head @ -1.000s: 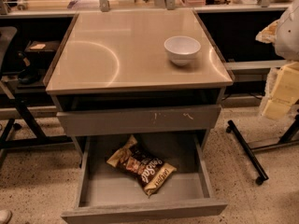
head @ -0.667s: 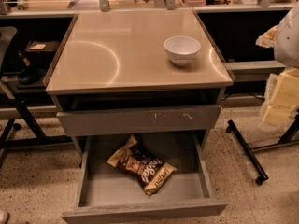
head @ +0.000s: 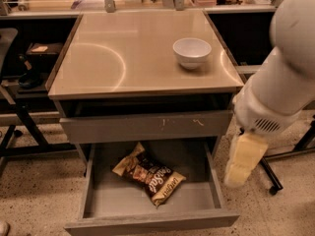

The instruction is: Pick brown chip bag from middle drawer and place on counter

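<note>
Comparing with the frame of a second ago, we record one change: the arm [head: 280, 77]. It then stood at the right border of the view, well clear of the counter's right edge. It now fills the upper right of the view and slopes down past the front-right corner of the counter [head: 123, 58].

Unchanged since then: the brown chip bag [head: 150, 175], the white bowl [head: 192, 52] and both drawers.

Arm pose: the thick white link runs from the top right down and to the left. It ends in a rounded wrist housing with a vent grille, level with the scratched drawer front [head: 123, 127]. The pale yellow gripper [head: 237, 173] hangs below that housing, pointing down and slightly left. It appears just outside the right wall of the middle drawer [head: 110, 198], against the speckled floor [head: 34, 200]. We cannot tell whether it is spread or pressed together. It touches nothing we can see and is apart from the bag.

Bag position: it lies flat on the floor of the pulled-out middle drawer, near the centre and turned diagonally. One tan end points to the back-left, the other to the front-right.

The bowl stands upright on the counter, toward the right edge.
</note>
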`<state>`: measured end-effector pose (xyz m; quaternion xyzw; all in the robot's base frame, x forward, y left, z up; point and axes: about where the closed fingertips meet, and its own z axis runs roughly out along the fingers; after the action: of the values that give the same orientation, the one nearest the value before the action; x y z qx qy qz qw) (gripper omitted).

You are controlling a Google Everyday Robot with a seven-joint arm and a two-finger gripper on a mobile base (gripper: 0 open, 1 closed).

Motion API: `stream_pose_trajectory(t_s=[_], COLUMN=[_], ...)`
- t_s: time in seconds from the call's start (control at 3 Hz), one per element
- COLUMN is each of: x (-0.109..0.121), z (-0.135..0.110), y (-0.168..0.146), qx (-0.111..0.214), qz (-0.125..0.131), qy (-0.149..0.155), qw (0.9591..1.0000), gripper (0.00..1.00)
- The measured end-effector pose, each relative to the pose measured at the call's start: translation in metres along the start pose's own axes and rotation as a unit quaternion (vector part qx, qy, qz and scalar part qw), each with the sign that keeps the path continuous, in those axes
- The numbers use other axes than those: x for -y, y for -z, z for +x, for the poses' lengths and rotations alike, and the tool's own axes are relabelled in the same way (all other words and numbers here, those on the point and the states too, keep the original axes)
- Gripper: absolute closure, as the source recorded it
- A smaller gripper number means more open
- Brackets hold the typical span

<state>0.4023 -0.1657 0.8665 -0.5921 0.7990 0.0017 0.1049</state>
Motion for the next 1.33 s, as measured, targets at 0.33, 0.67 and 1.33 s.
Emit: stream_pose_trajectory(t_s=[0.33, 0.67, 1.33], x=[-0.035, -0.045, -0.022], z=[-0.010, -0.004, -0.009], y=[-0.079, -0.088, -0.157], qx=[-0.017, -0.026, -0.027], qz=[-0.057, -0.066, -0.048], qy=[-0.015, -0.018, -0.048], qw=[0.9981, 0.9973, 0.9974], gripper=[0.00, 0.00, 0.00])
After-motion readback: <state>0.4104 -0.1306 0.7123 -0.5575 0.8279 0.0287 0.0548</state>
